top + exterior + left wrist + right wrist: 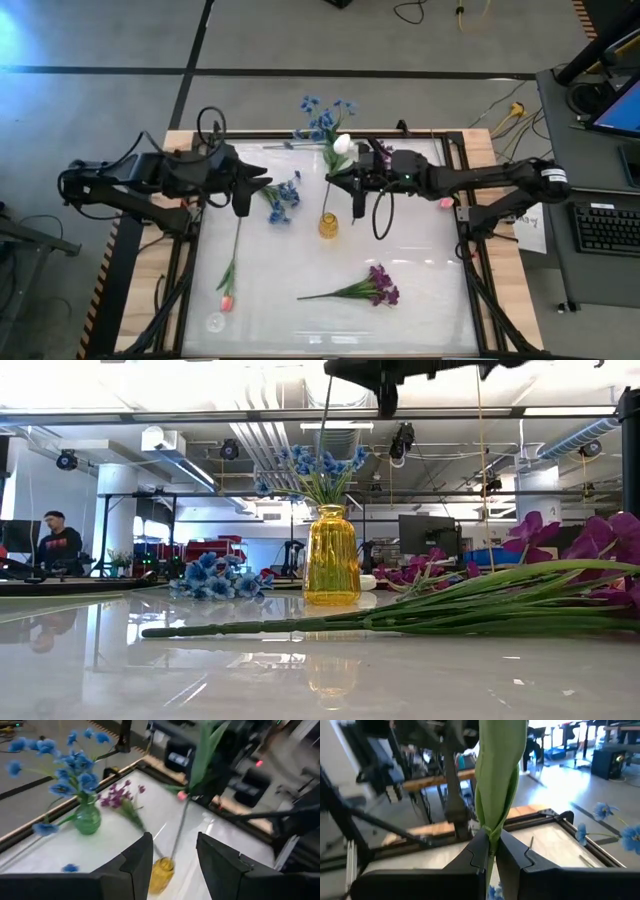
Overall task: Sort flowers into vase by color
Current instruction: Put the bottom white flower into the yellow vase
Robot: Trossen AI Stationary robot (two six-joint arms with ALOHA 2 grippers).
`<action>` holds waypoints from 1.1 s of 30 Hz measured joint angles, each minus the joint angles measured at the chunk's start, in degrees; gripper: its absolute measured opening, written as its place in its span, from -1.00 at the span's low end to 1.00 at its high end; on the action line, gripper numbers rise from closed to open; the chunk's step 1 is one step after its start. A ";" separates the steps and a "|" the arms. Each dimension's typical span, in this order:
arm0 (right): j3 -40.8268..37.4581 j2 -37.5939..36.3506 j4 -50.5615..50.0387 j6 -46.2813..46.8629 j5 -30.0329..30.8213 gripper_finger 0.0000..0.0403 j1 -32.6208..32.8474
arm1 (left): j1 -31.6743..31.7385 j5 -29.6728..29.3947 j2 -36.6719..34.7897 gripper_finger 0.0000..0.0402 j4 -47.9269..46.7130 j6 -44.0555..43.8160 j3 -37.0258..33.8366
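Lowering the white tulip-like bud (343, 144) straight, right gripper (341, 183) clenched on its stem, should seat it in the amber ribbed glass vase (328, 225); left gripper (262, 188) waits released

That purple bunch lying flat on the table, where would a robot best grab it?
Probably by the bare green stem of the purple bunch, near its thin end, coming straight down from above. It lies flat with its blossoms bushy at one end, so the slim stem fits between the fingers and nothing crowds it. The left tool hangs open nearby; the right tool is shut on a white tulip.
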 joint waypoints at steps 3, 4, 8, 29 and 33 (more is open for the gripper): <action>-2.99 0.00 4.81 0.09 0.15 -0.91 0.17 | -0.09 0.01 -1.25 -0.33 3.91 -1.08 -2.72; -3.40 0.15 5.70 0.18 0.13 -0.91 0.24 | -0.09 0.00 -1.47 -0.33 4.44 -1.28 -3.18; -3.50 0.06 5.38 0.22 0.04 -0.91 0.24 | -0.09 -0.01 -1.80 -0.36 4.86 -1.75 -3.32; 0.93 0.33 -6.84 -5.76 -0.07 -0.91 0.50 | -0.07 -0.47 -0.74 -0.37 5.04 -0.88 -1.05; 0.94 1.48 -6.62 -6.36 -0.06 -0.91 0.48 | -0.07 -0.47 -0.58 -0.37 5.45 -0.76 -1.05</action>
